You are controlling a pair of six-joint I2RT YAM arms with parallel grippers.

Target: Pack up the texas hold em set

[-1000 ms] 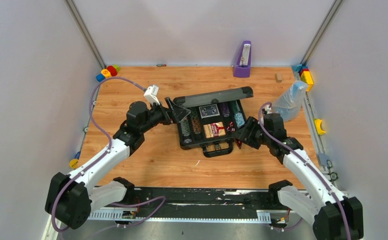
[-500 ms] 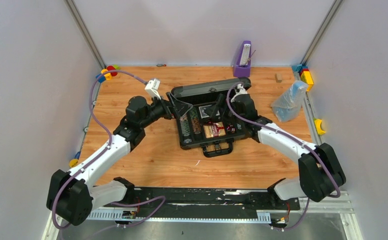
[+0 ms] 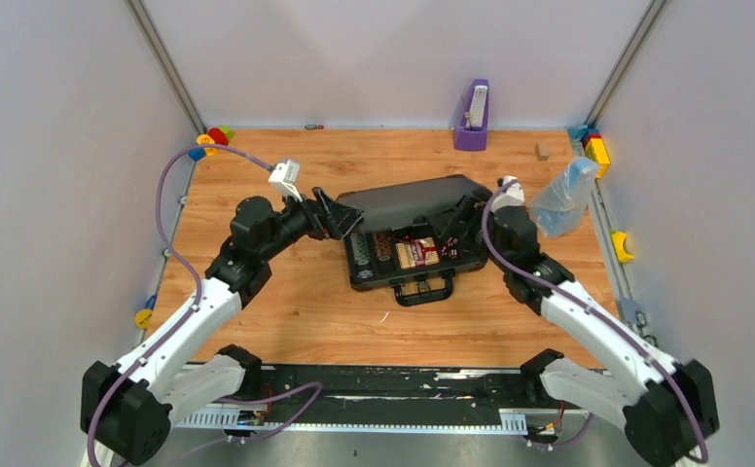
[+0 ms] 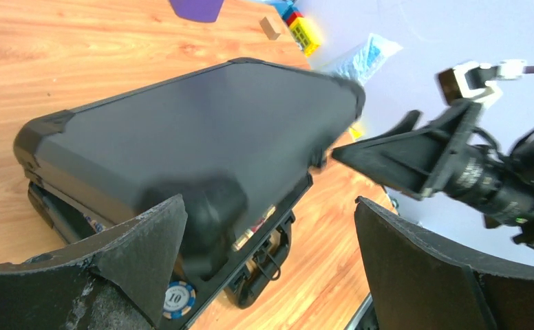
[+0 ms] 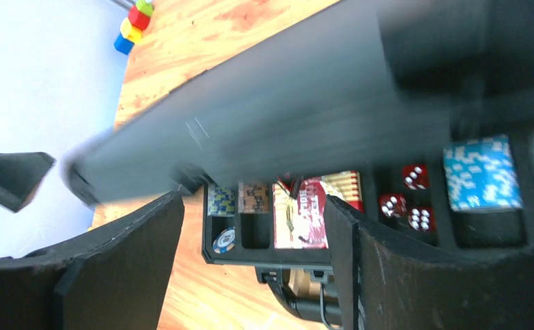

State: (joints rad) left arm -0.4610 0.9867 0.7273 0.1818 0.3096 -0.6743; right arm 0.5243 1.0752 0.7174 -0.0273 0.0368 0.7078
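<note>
Finds briefcase mid-surface, handle at 6 o'clock, lid tilted low over tray. Leaves open wood at 6, 9 and 12 o'clock; plastic bag near at 3. Has left end effector wide, empty, beside lid's 9 o'clock corner; right end effector apart, empty, at 3 o'clock end. Hides rear slots under lid, blurred close up; shows red dice, blue chip roll.
</note>
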